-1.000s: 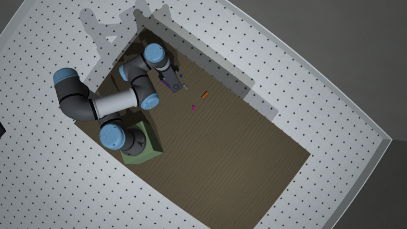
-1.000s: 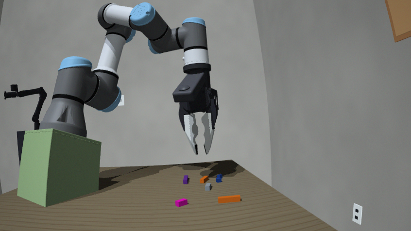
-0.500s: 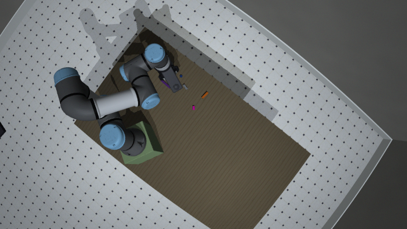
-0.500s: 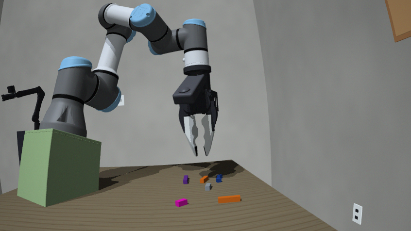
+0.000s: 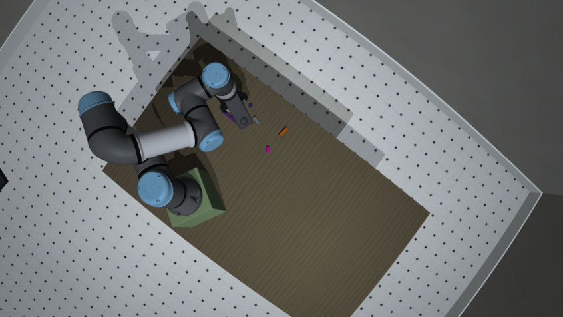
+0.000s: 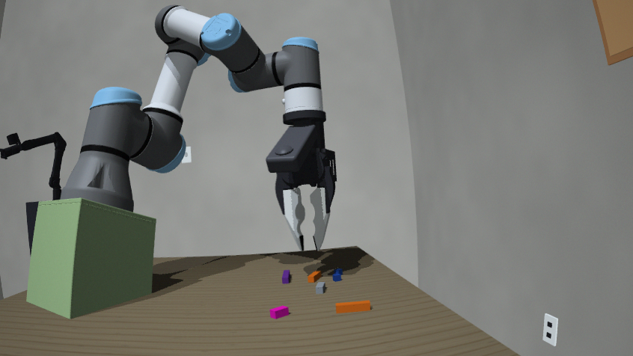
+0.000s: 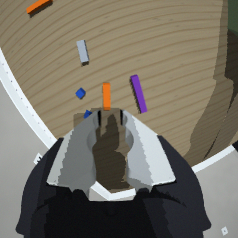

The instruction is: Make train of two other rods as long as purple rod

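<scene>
The dark two-jaw gripper (image 6: 309,247) hangs well above the brown wood-grain desk (image 6: 398,327), its pale jaws drawn nearly together with nothing between them. It points down over the cluster of rods near the desk's far edge, probably narrowed in advance so the tips can slip between neighbouring rods.

The long purple rod (image 7: 138,93) lies flat there, serving only as the length to match. Just beside it and roughly parallel lies a shorter orange rod (image 7: 106,95), directly ahead of the jaw tips in the wrist view, so it looks like the intended pick. Two small blue cubes (image 7: 80,93) sit on the orange rod's other side, one half hidden by the jaw. A grey rod (image 7: 82,51) lies further towards the middle of the desk.

A second orange rod (image 6: 352,306) and a short magenta rod (image 6: 279,312) lie apart from the cluster, towards the desk's middle and near each other. Orange plus magenta would equal purple, so those two seem the likely train. Their open spot would keep the train away from the other rods.
</scene>
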Robot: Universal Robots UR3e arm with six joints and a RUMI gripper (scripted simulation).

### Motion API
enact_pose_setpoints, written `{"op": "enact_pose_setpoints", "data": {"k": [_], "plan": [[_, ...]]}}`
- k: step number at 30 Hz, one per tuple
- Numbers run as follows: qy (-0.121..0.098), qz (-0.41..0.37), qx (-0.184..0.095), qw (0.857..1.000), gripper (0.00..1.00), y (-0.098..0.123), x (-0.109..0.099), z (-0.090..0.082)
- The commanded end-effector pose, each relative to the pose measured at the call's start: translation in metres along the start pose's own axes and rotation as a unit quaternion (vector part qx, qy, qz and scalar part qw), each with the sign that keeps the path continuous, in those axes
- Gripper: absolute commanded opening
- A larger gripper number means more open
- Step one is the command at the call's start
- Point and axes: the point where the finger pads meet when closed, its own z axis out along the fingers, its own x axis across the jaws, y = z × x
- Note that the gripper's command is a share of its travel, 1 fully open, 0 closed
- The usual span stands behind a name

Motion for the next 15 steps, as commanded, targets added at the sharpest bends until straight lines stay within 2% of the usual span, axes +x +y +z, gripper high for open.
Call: {"op": "enact_pose_setpoints", "data": {"k": [1, 15], "plan": [[-0.007, 0.0, 0.001, 1.0, 0.14, 0.0, -0.004, 0.007], [-0.007, 0.0, 0.001, 1.0, 0.14, 0.001, -0.005, 0.026]]}}
